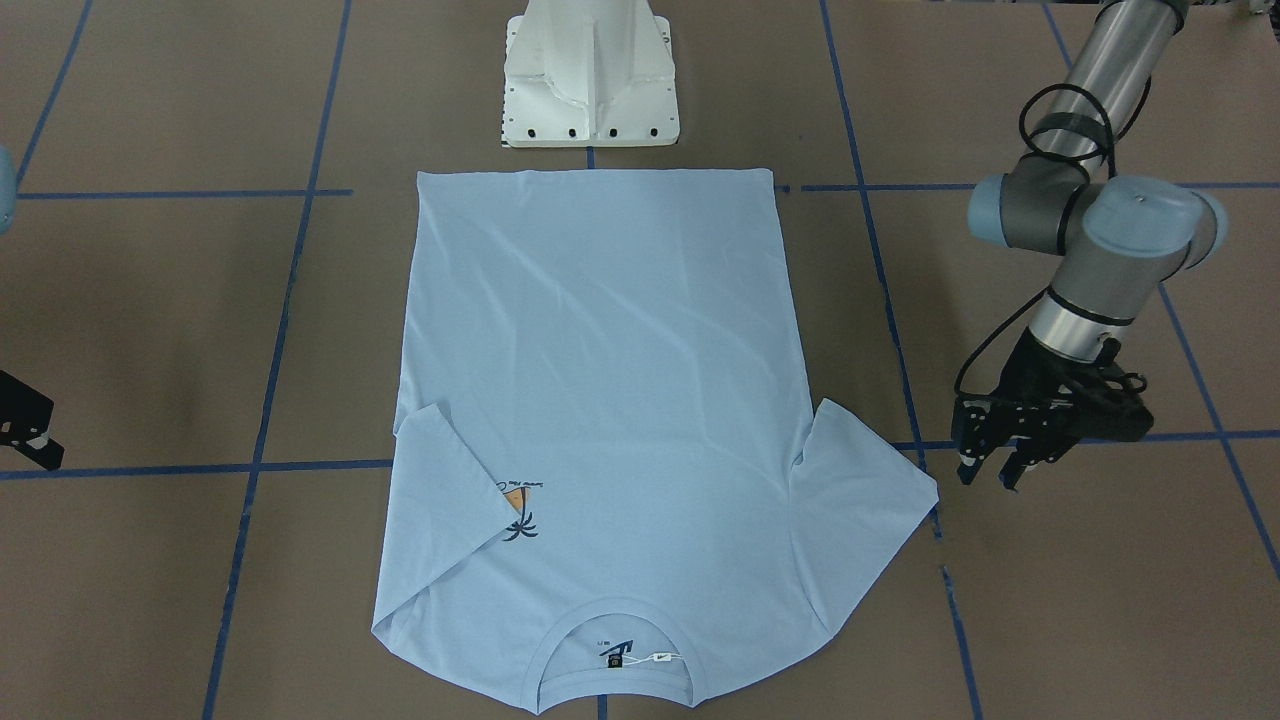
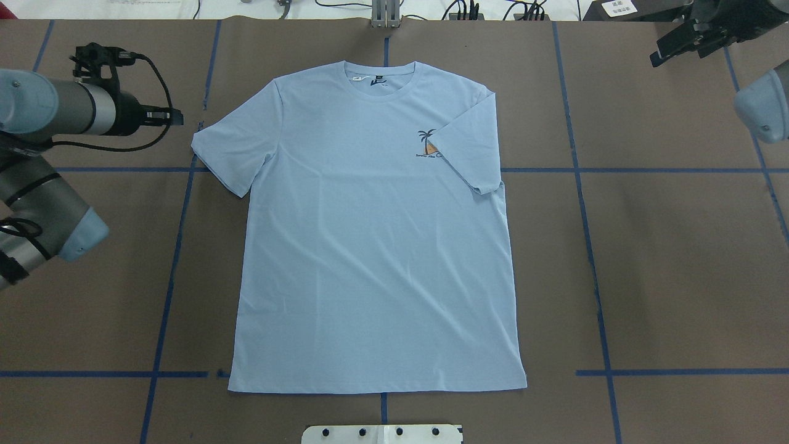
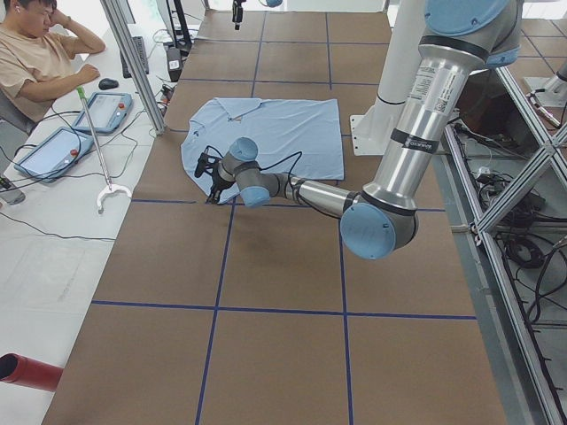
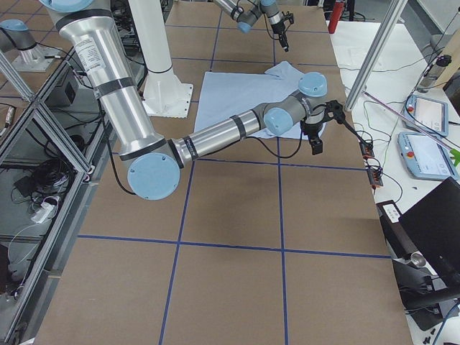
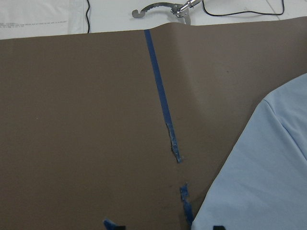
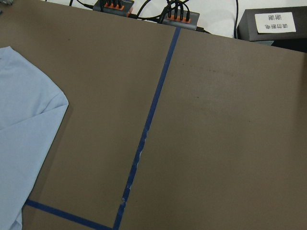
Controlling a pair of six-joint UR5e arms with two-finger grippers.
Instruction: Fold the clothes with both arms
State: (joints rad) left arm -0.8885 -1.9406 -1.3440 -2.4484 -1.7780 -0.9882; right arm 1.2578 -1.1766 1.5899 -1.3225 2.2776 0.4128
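Observation:
The light blue T-shirt [image 2: 370, 246] lies flat and face up on the brown table, collar [image 2: 380, 77] at the far edge. One sleeve [image 2: 228, 148] is spread out towards my left arm. The other sleeve [image 2: 474, 145] is folded inward and covers part of the palm print [image 2: 426, 143]. My left gripper [image 1: 988, 472] hovers open just beside the spread sleeve [image 1: 870, 490], touching nothing; its fingertips [image 5: 112, 225] show far apart. My right gripper [image 2: 662, 49] hangs open near the far right corner, well away from the shirt.
The white pedestal base [image 1: 590, 80] stands at the hem end. Blue tape lines [image 2: 179, 246] cross the table. Cable boxes [image 6: 180, 17] line the far edge. A person [image 3: 40, 57] sits at a side desk with tablets [image 3: 111, 111].

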